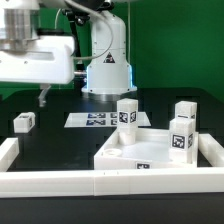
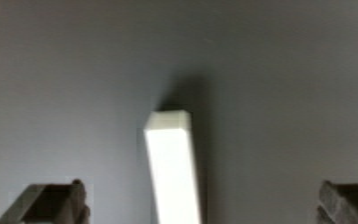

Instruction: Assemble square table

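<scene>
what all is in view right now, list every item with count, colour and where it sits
square tabletop: one, white, lying flat on the black table at the exterior view's lower right, against the rails
legs on or at the tabletop: three, white with black tags, standing upright; one near the slab's far corner, one at the right, one behind it
loose leg: one, white, tagged, on the table at the exterior view's left
border rails: white, running along the front edge and up both sides
marker board: one, flat, white with black tags, mid-table in front of the robot base
white bar: one, in the wrist view, between the fingers, untouched; which part it is cannot be told
gripper: one, open, holding nothing
</scene>
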Available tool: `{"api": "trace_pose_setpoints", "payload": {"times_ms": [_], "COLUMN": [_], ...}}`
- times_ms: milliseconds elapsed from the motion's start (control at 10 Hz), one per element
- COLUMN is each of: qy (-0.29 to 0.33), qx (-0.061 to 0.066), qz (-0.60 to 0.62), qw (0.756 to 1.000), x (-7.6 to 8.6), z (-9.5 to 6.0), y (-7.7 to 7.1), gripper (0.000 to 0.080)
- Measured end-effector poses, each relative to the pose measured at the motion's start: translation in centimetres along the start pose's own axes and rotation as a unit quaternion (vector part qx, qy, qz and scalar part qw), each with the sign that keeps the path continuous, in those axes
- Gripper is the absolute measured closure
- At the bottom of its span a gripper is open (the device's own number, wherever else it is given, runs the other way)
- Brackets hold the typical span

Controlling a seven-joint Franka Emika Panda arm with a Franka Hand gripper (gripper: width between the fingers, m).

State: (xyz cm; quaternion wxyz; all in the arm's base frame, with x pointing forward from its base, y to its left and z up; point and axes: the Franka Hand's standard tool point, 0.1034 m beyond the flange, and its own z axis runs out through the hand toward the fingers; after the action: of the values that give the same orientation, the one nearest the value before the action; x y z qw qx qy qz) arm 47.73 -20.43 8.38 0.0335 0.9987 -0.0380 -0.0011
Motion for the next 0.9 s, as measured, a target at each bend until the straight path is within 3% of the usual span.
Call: {"api": "trace_pose_setpoints", "payload": {"times_ms": [100, 300, 400, 800, 900], "qy": [-0.005, -0.008, -0.011, -0.012, -0.015], "qx": [-0.001, -0.001, 0.000, 0.001, 0.007], "qz": [-0.005, -0.013, -0.009, -0.005, 0.002], "qw": [1.000, 1.000, 1.000, 1.000, 1.000], "x": [-2.0, -3.4, -4.2, -4.4, -4.6], "z": [1.0, 1.5, 1.7, 1.8, 1.8], "y": [1.5, 3.0, 4.5, 4.8, 4.7], "gripper": [0.0150, 0.0150, 0.0150, 0.0150, 0.0150]}}
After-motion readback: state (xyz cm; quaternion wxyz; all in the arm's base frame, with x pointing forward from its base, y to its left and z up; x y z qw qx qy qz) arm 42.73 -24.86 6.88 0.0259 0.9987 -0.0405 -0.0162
